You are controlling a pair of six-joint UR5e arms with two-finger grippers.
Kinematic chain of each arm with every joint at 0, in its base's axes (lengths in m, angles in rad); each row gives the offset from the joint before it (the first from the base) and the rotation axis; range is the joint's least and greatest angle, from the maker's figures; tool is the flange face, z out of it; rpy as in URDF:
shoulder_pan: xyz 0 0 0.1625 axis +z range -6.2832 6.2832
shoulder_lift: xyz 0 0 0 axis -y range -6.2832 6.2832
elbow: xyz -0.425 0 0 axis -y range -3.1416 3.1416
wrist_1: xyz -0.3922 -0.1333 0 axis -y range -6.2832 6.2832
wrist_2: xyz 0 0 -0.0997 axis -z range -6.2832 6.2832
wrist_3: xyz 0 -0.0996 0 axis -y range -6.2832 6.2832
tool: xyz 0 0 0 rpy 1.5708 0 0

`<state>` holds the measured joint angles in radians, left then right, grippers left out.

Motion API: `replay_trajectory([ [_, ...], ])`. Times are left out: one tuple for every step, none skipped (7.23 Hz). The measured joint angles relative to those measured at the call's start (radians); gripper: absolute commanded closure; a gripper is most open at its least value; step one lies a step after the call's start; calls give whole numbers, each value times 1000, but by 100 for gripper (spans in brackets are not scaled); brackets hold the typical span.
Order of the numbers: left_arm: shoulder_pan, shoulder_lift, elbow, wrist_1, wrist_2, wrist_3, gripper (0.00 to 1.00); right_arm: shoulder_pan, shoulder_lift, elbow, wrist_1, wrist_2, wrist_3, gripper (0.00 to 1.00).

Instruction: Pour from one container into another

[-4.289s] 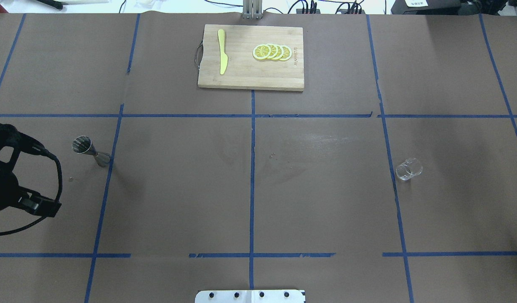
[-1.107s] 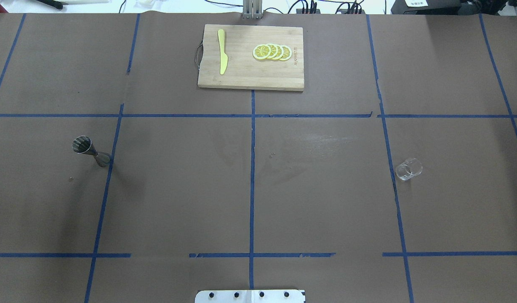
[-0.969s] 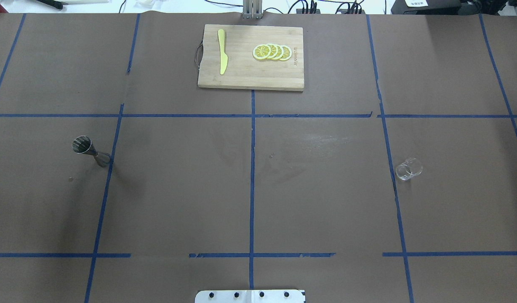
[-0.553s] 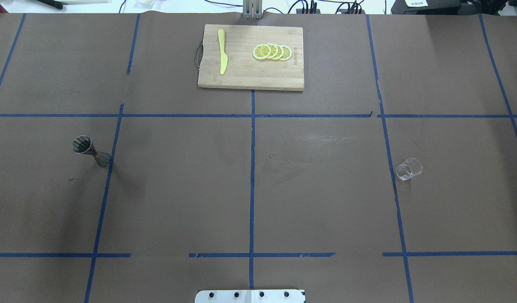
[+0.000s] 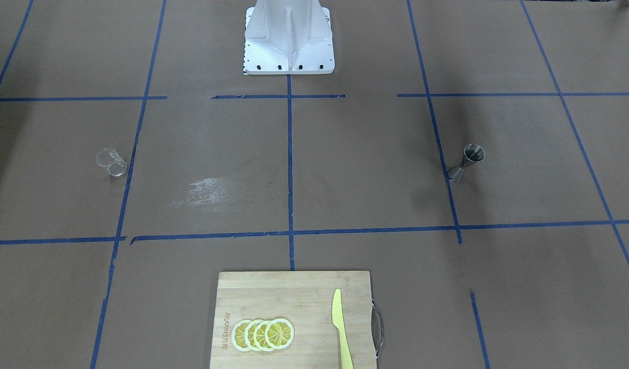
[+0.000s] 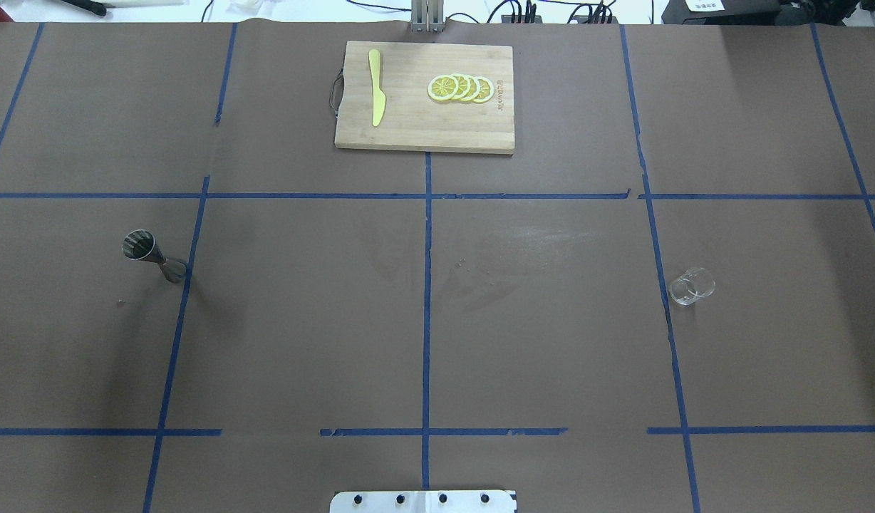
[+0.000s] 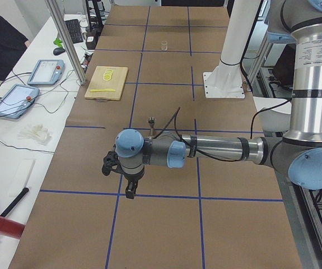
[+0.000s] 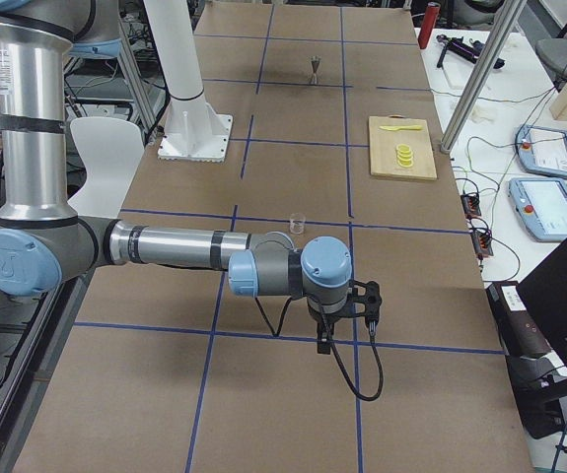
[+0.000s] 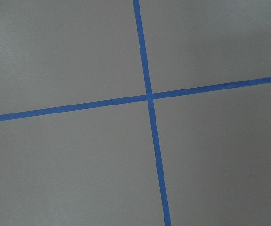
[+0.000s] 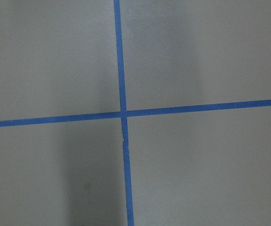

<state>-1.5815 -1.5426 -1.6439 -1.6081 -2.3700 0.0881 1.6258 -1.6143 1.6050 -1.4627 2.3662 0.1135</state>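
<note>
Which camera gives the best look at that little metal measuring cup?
The overhead view: the jigger is largest there, its open mouth visible. The front-facing view is nearly as good; both side views show it tiny; the wrist cameras show only tape.

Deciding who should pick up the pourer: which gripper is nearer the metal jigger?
Left. The left gripper hangs apart from the jigger, out toward the left end of the table. The right gripper hangs at the opposite end, beyond the glass.

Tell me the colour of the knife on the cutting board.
Pale yellow-green all over. The knife shows best in the overhead view.
</note>
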Motion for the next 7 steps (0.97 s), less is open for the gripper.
replay_trajectory([
  [0, -1, -3, 0, 0, -23, 0, -2, -5, 2, 2, -4, 0, 0],
  [0, -1, -8, 0, 0, -56, 0, -3, -8, 1, 4, -3, 0, 0],
  [0, -2, -11, -1, 1, -73, 0, -3, -10, -2, 8, -1, -4, 0],
  [0, -2, -12, -2, 1, -78, 0, -4, -13, -4, 11, -1, -16, 0],
  [0, -3, -12, -2, 1, -78, 0, -4, -14, -5, 10, -1, -47, 0],
  [0, -3, -13, -2, 1, -77, 0, -3, -15, -6, 7, 1, -92, 0],
  [0, -4, -13, -3, 2, -76, 0, -3, -16, -8, 4, 3, -118, 0],
])
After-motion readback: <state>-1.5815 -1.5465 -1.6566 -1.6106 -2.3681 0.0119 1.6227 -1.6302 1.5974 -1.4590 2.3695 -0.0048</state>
